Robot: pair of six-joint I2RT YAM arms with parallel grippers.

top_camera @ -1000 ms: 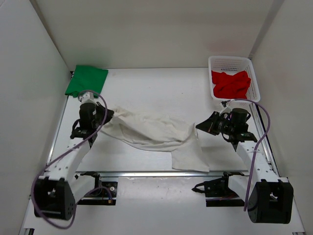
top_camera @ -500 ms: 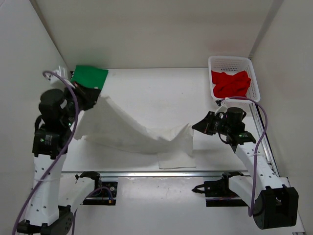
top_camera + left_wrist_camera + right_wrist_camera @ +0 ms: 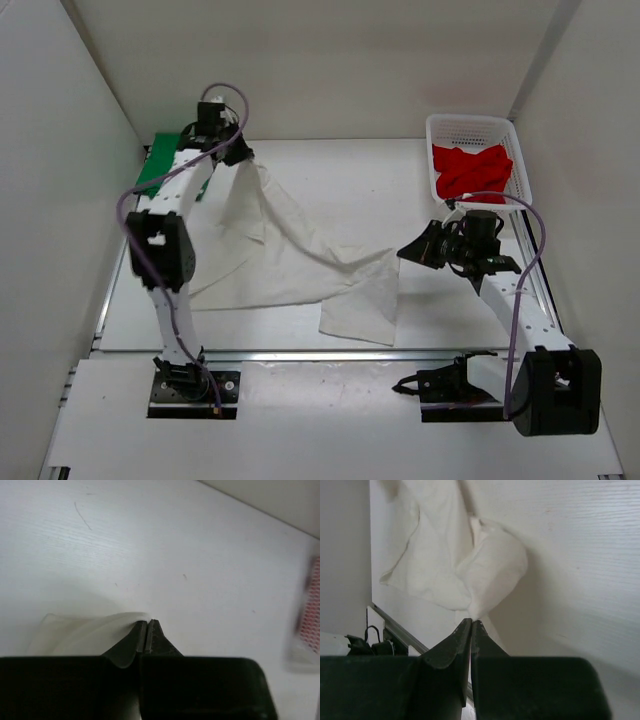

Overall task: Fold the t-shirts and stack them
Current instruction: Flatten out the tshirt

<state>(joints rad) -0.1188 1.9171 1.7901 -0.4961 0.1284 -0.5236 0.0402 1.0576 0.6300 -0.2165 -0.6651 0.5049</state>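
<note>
The white t-shirt [image 3: 270,260] hangs stretched between both grippers, and its lower part rests on the table. My left gripper [image 3: 243,156], reaching far back left, is shut on the shirt's upper corner; in the left wrist view the cloth [image 3: 85,635] is pinched in that gripper [image 3: 147,623]. Over at mid right, my right gripper [image 3: 405,252] is shut on the other corner, with the cloth [image 3: 490,570] bunching out from its tips [image 3: 471,621]. The green t-shirt [image 3: 158,165] lies folded at the back left, partly behind the left arm. The red t-shirt [image 3: 472,170] sits crumpled in the basket.
The white mesh basket [image 3: 470,121] stands at the back right against the wall. White walls enclose the table on the left, back and right. A metal rail [image 3: 320,352] runs along the table's near edge.
The left arm has swung from the near left up to the far back left, lifting the white shirt's corner with it. The right gripper has held its place and its grip.
</note>
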